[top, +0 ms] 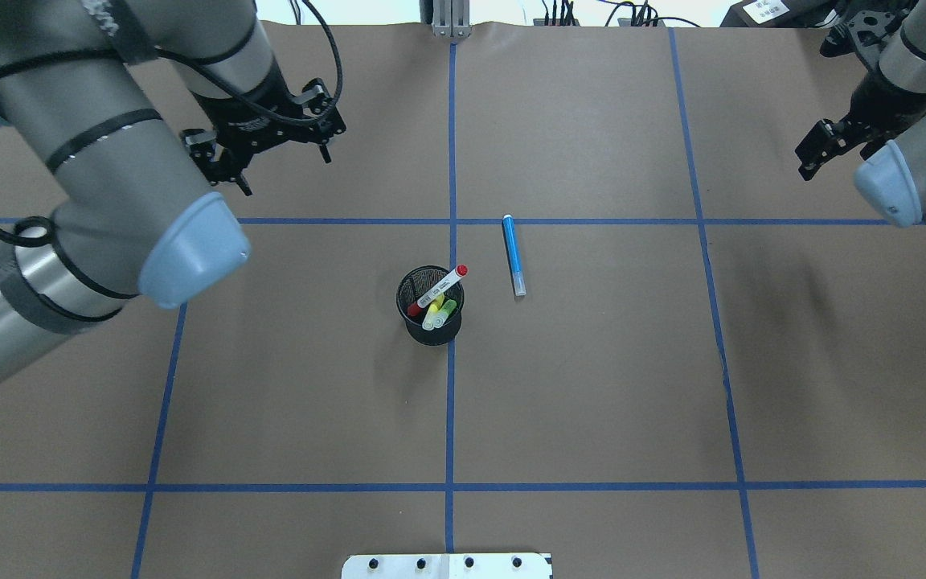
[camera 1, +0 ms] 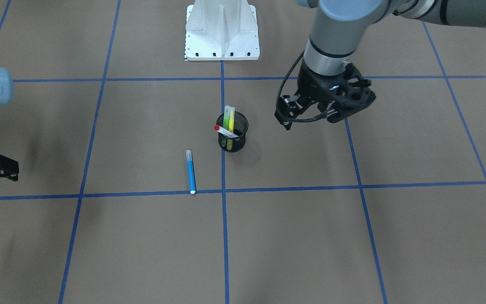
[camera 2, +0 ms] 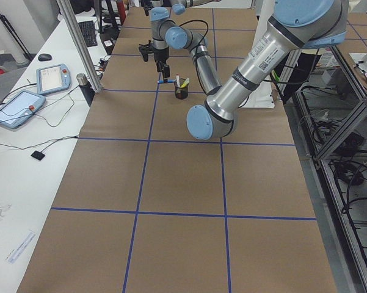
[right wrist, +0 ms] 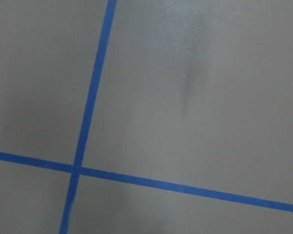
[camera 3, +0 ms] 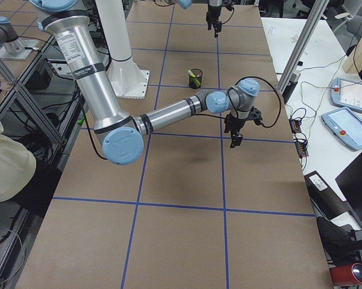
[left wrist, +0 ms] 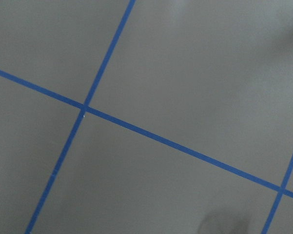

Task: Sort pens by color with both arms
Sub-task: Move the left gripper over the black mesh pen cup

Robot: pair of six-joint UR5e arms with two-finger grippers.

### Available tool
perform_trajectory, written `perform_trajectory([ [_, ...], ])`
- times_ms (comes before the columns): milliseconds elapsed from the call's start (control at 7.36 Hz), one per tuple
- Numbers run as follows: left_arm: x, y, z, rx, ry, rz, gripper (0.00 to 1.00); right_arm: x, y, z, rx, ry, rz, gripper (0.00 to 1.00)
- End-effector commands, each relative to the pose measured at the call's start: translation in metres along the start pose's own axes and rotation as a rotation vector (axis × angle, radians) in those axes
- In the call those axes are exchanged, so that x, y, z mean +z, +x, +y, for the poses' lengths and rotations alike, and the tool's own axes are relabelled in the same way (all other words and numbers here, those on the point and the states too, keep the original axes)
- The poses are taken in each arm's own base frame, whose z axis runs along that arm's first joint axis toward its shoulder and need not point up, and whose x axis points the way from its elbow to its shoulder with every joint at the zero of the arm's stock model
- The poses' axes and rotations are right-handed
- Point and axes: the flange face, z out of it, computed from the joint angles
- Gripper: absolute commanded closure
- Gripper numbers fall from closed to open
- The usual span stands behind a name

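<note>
Left pincer [camera 1: 310,119] looks spread open, holding nothing; right pincer [top: 813,161] looks spread open too

The desk [top: 608,378] is covered in brown paper and is marked into squares by blue lines [top: 450,418]. A blue pen [top: 514,255] is laid flat on it, near a black cup [top: 431,333] that is stood upright on a line. A white base [camera 1: 222,33] is set at one edge.

Four pens [top: 514,255]; one mesh cup [top: 431,334]; two arms [top: 101,161]
</note>
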Motion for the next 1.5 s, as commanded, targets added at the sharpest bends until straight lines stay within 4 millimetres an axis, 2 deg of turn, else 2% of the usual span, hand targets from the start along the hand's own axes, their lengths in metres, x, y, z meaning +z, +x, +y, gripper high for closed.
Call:
perform_trajectory([
  [0,0.021,0.096,0.072,-0.084,0.013,-0.036,0.00,0.003,0.042,0.021,-0.066,-0.009,0.010,0.01],
  [136,0.025,0.132,0.081,-0.106,0.025,-0.045,0.01,0.006,0.046,0.025,-0.065,-0.012,0.010,0.01],
  [272,0.038,0.154,0.083,-0.110,0.024,-0.073,0.01,0.007,0.049,0.027,-0.088,-0.014,0.011,0.01],
  [408,0.051,0.168,0.077,-0.113,0.039,-0.112,0.01,0.011,0.057,0.033,-0.090,-0.022,0.013,0.01],
  [680,0.083,0.190,0.091,-0.092,0.062,-0.198,0.01,0.012,0.058,0.035,-0.090,-0.023,0.015,0.01],
  [952,0.108,0.187,0.110,-0.060,0.081,-0.237,0.09,0.011,0.057,0.034,-0.090,-0.022,0.015,0.01],
  [1088,0.121,0.184,0.129,-0.021,0.088,-0.267,0.14,0.011,0.057,0.034,-0.090,-0.022,0.015,0.01],
  [1224,0.126,0.183,0.138,-0.009,0.088,-0.275,0.21,0.011,0.057,0.034,-0.091,-0.022,0.015,0.01],
  [1359,0.131,0.180,0.140,-0.007,0.089,-0.292,0.23,0.011,0.057,0.034,-0.091,-0.022,0.015,0.01],
])
